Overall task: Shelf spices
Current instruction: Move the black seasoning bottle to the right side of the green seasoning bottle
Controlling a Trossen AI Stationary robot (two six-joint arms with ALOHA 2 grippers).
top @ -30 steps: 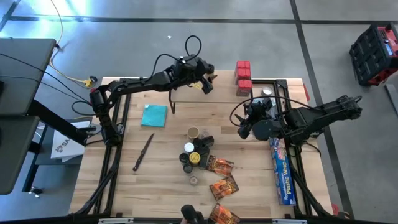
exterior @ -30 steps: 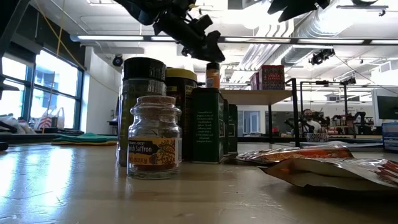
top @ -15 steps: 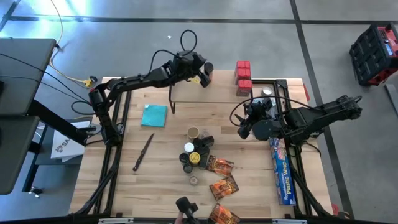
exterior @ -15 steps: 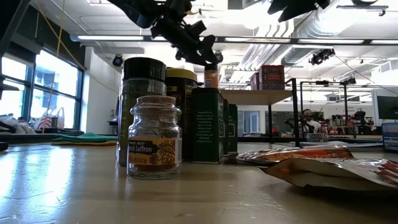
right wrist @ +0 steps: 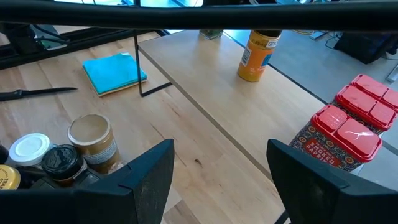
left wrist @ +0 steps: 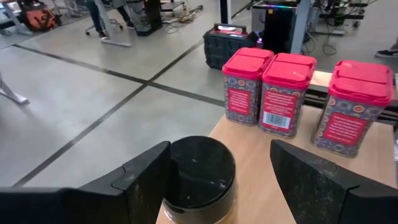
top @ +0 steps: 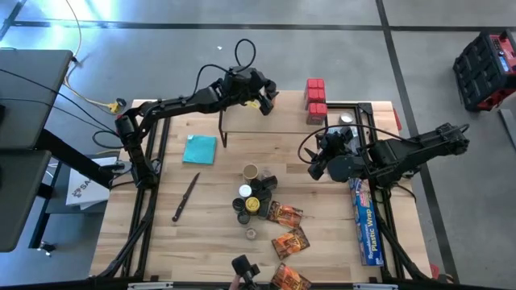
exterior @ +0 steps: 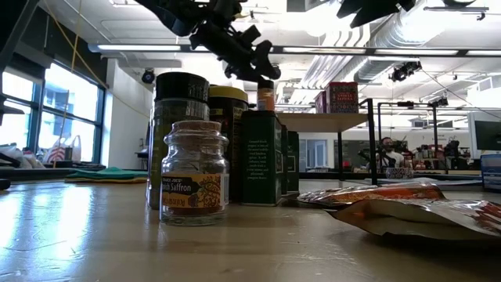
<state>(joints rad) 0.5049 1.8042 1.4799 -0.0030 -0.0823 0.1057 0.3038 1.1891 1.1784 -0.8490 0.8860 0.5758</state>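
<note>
Looking across the low view, the near jars block most of the cluster behind them; only a saffron jar (exterior: 193, 172), one black-lidded jar (exterior: 180, 117), one yellow-lidded jar, a dark green tin (exterior: 260, 157) and another dark tin beside it can be made out there. One packet (top: 288, 279) is cut off at the near table edge in the high view, beside a dark object that cannot be identified.

Count, high view: three orange-brown packets, including two whole ones (top: 284, 214) and (top: 291, 242); a cluster of about six jars (top: 251, 201) mid-table, exact number uncertain; one teal cloth (top: 200, 149); one knife (top: 185, 196); one plastic-wrap box (top: 364, 221).

On the shelf (top: 282, 121): three red tins (left wrist: 275, 90) visible in the left wrist view, and one orange jar with a black lid (left wrist: 198, 180).

Left gripper (top: 263, 97) is over the middle of the shelf's back edge, fingers spread wide on either side of that jar, not gripping it. Right gripper (top: 316, 165) hangs over the table just in front of the shelf, fingers wide, holding nothing.
</note>
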